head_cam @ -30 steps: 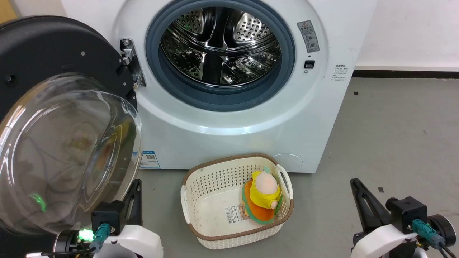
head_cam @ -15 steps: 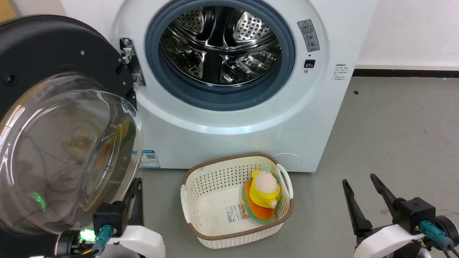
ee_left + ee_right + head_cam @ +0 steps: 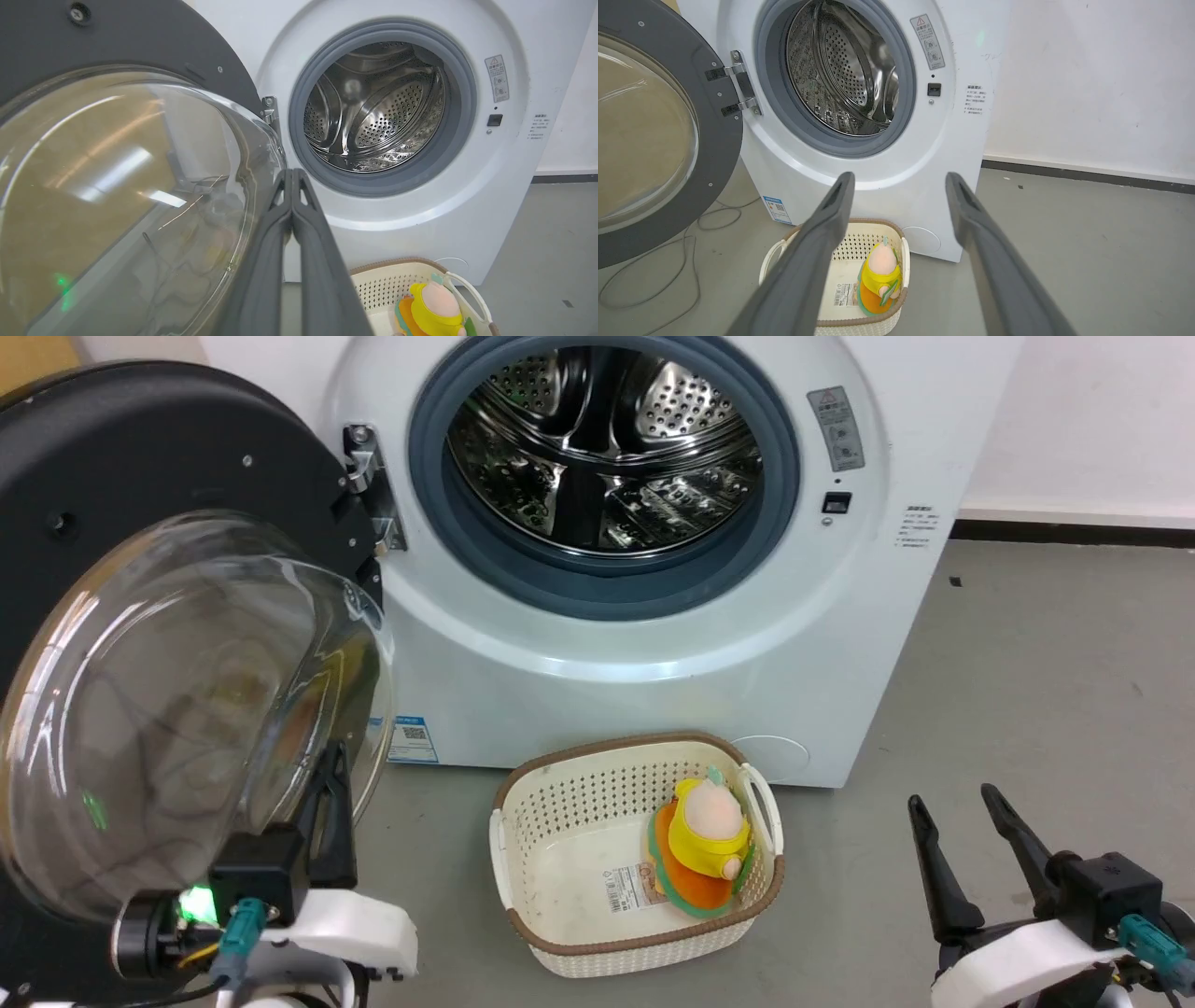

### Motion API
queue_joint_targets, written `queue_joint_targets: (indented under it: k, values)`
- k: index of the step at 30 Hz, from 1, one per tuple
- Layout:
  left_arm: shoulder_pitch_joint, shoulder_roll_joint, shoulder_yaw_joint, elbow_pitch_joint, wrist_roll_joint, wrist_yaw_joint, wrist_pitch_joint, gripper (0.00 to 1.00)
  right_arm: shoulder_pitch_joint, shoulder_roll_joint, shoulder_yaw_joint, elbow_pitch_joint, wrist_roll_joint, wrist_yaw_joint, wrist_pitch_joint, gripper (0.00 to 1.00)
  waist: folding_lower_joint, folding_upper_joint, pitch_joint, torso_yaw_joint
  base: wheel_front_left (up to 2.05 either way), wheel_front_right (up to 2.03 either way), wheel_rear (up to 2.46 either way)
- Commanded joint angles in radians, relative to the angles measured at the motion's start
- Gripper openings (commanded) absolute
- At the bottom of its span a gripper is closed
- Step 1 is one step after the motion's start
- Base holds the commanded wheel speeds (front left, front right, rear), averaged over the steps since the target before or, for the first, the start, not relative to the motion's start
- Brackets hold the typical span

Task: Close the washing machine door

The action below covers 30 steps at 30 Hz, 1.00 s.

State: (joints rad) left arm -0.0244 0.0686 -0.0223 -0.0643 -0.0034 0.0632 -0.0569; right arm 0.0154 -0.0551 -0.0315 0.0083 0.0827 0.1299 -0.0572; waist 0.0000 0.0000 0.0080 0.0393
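From the head, finds the washing machine door [image 3: 168, 616] swung wide open at nine o'clock of the washing machine [image 3: 653, 691], glass bowl bulging towards the camera. From the right wrist, catches the metal hinge [image 3: 738, 88] with its two straps, and a thin cable [image 3: 668, 280] looping over the floor at seven o'clock, beneath the door.

From the left wrist, makes out the left gripper [image 3: 292, 175], fingers pressed flat together, tips close by the glass rim; contact not to be told. At five o'clock from the head, the right gripper [image 3: 952, 798], fingers spread wide apart, well clear of the machine.

In the cream basket [image 3: 560, 947] at six o'clock below the steel drum [image 3: 607, 439]: a yellow and orange plush toy [image 3: 709, 831] against the three o'clock wall, and a barcode label [image 3: 627, 887] on the bottom.

On the machine front, a blue sticker [image 3: 411, 739] with a QR code at seven o'clock and a grey warning label [image 3: 836, 415] with a red triangle at two o'clock; print too small to read.
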Motion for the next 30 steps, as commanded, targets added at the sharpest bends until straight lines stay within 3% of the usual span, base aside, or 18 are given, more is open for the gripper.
queue_joint_targets:
  k: [1,7,21,30]
  values:
    - [-0.029,0.009,0.002,-0.021,-0.007,0.007,-0.011,0.00,0.003,0.001,-0.007,0.001,0.014,0.000,-0.011,1.00,0.0000,0.0000,0.003,0.011,0.00,0.00,0.00]
    - [-0.076,0.017,0.032,-0.072,-0.041,-0.004,-0.024,0.00,0.003,0.002,-0.016,0.002,0.029,0.000,-0.024,1.00,0.0000,0.0000,0.011,0.044,0.00,0.00,0.00]
    - [-0.257,0.053,0.190,-0.121,-0.130,-0.081,-0.051,0.00,-0.008,0.002,-0.033,0.003,0.057,0.000,-0.051,1.00,0.0000,0.0000,0.039,0.130,0.00,0.00,0.00]
    - [-0.390,0.096,0.311,-0.026,-0.261,-0.119,-0.072,0.00,-0.015,0.002,-0.047,0.005,0.078,0.000,-0.072,1.00,0.0000,0.0000,0.060,0.191,0.00,0.00,0.00]
